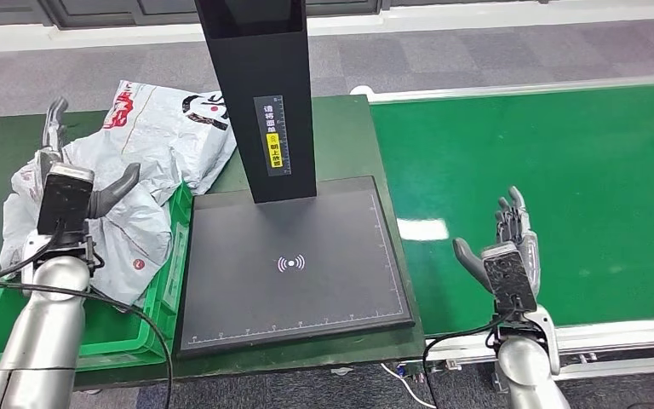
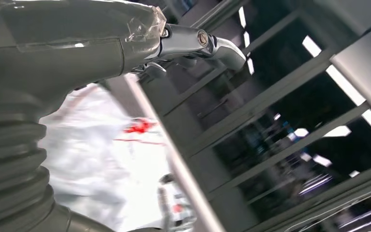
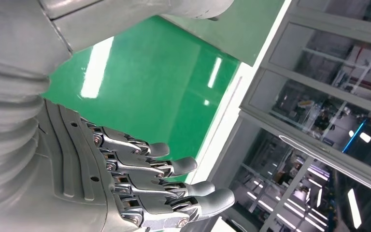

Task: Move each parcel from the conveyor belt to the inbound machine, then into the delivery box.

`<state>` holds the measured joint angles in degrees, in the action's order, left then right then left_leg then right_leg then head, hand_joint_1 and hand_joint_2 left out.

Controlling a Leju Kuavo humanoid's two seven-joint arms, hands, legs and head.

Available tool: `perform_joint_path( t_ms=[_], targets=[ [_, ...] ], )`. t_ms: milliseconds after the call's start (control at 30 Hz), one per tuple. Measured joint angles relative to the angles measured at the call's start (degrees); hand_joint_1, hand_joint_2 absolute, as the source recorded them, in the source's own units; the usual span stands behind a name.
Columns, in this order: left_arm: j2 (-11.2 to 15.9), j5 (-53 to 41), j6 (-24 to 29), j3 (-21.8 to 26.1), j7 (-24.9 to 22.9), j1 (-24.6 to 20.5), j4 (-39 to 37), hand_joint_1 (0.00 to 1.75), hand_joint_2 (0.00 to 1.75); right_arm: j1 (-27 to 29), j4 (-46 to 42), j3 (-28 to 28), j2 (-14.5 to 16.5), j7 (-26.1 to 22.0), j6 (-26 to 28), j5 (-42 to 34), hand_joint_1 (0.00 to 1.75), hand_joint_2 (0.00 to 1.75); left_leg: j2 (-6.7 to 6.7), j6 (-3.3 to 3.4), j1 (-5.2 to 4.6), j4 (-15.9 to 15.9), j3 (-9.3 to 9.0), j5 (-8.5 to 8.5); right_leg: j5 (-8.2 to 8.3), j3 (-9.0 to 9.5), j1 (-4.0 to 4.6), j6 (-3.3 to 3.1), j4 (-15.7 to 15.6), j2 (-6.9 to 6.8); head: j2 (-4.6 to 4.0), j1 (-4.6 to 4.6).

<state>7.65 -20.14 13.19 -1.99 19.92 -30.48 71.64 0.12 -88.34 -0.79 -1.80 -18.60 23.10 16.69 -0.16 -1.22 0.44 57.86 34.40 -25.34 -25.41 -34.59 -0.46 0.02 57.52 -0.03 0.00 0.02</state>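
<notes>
- At the inbound machine (image 1: 294, 264), a flat black scanning plate under a black upright column (image 1: 260, 94), the robot stands with both arms raised; the plate bears a white wireless mark at its centre and carries no parcel.
- The left hand (image 1: 72, 183) hovers over the grey parcels (image 1: 149, 145) heaped in and above the green delivery box (image 1: 166, 273); its fingers are spread and extended, thumb out to the side, gripping nothing; whether a fingertip brushes the plastic cannot be told.
- The parcels are crumpled grey plastic mailers with red and black printing; one lies across the box's far rim onto the dark green table (image 1: 341, 136), just beside the column; the left wrist view shows the same pale plastic with red print, blurred.
- The right hand (image 1: 507, 247) is held upright above the near edge of the green conveyor belt (image 1: 562, 179); its fingers are straight and slightly apart, thumb out, holding nothing; the belt around it is bare green with light glare.
</notes>
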Motion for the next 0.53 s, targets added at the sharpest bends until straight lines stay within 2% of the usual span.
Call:
perform_joint_path(
  t_ms=[133,267,367,533],
  targets=[
    [-2.2,1.6,3.6,-2.2,0.4,-4.3,-3.2,0.00,1.75,-0.2,0.7,0.8,0.1,-0.2,0.7,-0.4,0.00,1.75,0.01,0.00,0.00,0.0,0.00,0.00,0.02,0.00,0.00,0.00,0.0,-0.01,0.00,0.00],
    [-3.8,4.6,5.0,-3.0,1.8,-7.0,-6.2,0.00,1.75,-0.5,1.6,1.0,0.1,-0.7,1.1,-1.3,0.00,1.75,0.01,0.00,0.00,0.0,0.00,0.00,0.02,-0.01,0.00,0.00,0.0,0.01,0.00,0.00],
    [-5.1,7.2,3.6,-3.8,2.6,-7.9,-7.8,0.00,1.75,-1.0,2.3,1.4,0.1,-1.0,1.4,-2.1,0.00,1.75,0.02,0.00,0.00,0.0,0.00,0.00,0.02,-0.02,0.00,0.00,0.0,0.02,0.00,0.00],
    [-8.1,12.9,-1.7,-6.4,3.7,-8.4,-10.4,0.00,1.75,-2.8,4.1,2.6,0.1,-2.7,2.0,-4.5,0.00,1.75,-0.01,0.01,0.00,0.0,0.02,0.00,0.01,-0.01,-0.02,0.02,0.0,-0.01,0.00,0.00]
  ],
)
